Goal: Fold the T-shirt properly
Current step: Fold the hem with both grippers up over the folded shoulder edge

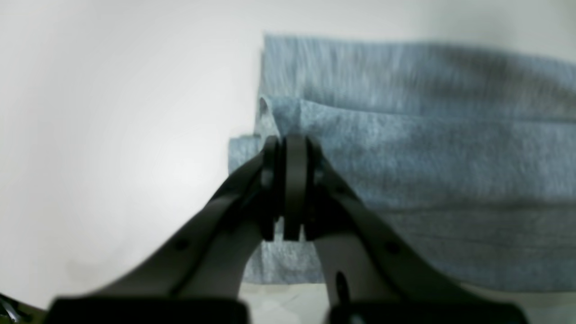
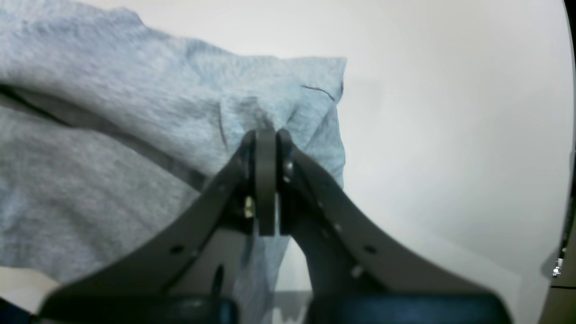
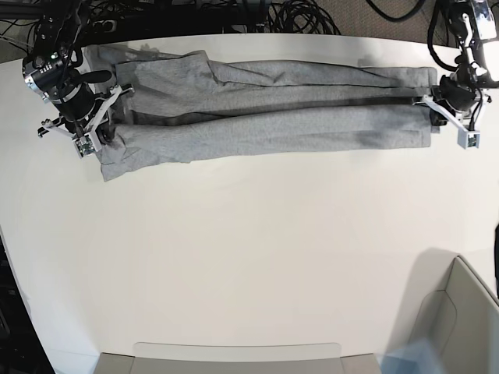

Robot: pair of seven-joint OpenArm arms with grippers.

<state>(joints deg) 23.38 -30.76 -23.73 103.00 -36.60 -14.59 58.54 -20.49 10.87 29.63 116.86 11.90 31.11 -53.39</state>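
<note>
The heather-grey T-shirt (image 3: 265, 125) lies stretched in a long, lengthwise-folded band across the far part of the white table (image 3: 249, 249). Its plain side is up and no lettering shows. At the band's right end in the base view, my left gripper (image 3: 427, 104) is shut on the cloth's edge. The left wrist view shows that gripper (image 1: 288, 140) pinching a folded corner of the T-shirt (image 1: 427, 148). On the base view's left end, my right gripper (image 3: 104, 131) is shut on bunched cloth. In the right wrist view that gripper (image 2: 266, 133) nips a wrinkled corner of the T-shirt (image 2: 112, 135).
Black cables (image 3: 234, 15) lie along the table's back edge. A grey bin (image 3: 460, 319) stands at the front right corner. A pale tray edge (image 3: 234, 357) runs along the front.
</note>
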